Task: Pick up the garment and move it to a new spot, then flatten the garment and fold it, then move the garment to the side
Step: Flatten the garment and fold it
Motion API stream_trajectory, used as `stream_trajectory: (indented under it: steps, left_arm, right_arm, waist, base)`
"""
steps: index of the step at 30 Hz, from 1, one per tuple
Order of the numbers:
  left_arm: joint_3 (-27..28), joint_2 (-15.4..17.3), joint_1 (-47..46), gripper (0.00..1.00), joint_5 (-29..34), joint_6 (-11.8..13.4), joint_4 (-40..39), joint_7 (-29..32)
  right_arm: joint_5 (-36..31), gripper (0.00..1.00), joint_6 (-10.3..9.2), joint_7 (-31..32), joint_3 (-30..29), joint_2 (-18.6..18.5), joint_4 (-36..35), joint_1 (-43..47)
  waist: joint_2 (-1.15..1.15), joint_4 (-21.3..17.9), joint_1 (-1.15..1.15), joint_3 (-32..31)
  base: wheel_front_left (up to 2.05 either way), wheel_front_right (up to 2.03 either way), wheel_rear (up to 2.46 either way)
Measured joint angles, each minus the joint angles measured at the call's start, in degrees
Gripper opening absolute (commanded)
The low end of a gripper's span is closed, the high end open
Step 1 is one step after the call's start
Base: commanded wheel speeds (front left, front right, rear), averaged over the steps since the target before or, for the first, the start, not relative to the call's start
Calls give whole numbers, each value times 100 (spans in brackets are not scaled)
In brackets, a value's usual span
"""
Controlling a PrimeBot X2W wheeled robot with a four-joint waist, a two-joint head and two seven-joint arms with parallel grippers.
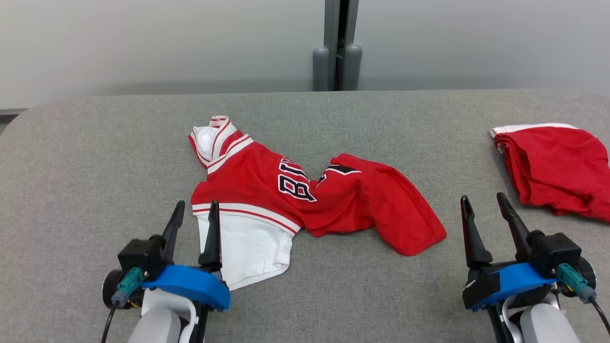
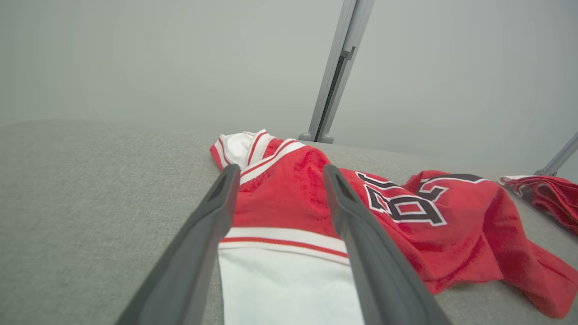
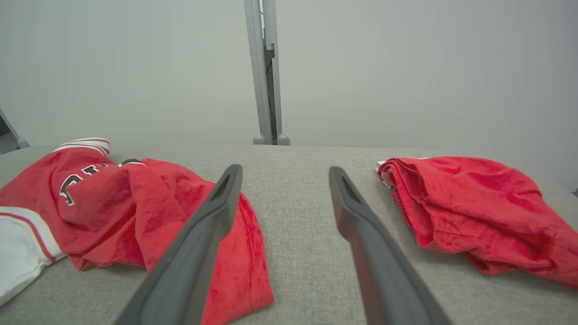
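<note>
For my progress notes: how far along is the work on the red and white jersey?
Done: perhaps the first move; the crumpled red and white jersey lies mid-way on the grey fabric table. In hand: nothing; the left gripper stands open over its white part, the right gripper open beside it. Left: flattening, folding, moving aside.

A grey, cloth-covered worktop (image 1: 95, 166) carries two things. A crumpled red jersey (image 1: 267, 190) with white trim and dark lettering lies just ahead of the left gripper (image 1: 197, 205). Its white part shows between that gripper's fingers, and its red end spreads toward the right gripper (image 1: 481, 197). Ahead and outward of that gripper lies a bunched red garment (image 1: 553, 166), perhaps shorts.
</note>
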Motion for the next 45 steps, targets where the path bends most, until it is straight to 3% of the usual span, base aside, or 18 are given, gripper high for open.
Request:
stream_trajectory:
  steps: [12,41,45]
  left_arm:
    - [70,-172,1038,100,-124,105,-337,0]
    - [31,-165,1241,100,-192,313,-380,10]
    - [-31,-166,1254,100,-248,354,-255,367]
  right_arm:
    - [127,100,0,-55,272,0,432,259]
    - [208,100,0,-76,325,1,655,238]
    - [209,100,0,-76,348,1,656,235]
  waist:
    - [0,50,0,-491]
    - [0,104,1,-594]
    - [0,85,1,-562]
  base:
    - [0,0,0]
    - [0,0,0]
    - [0,0,0]
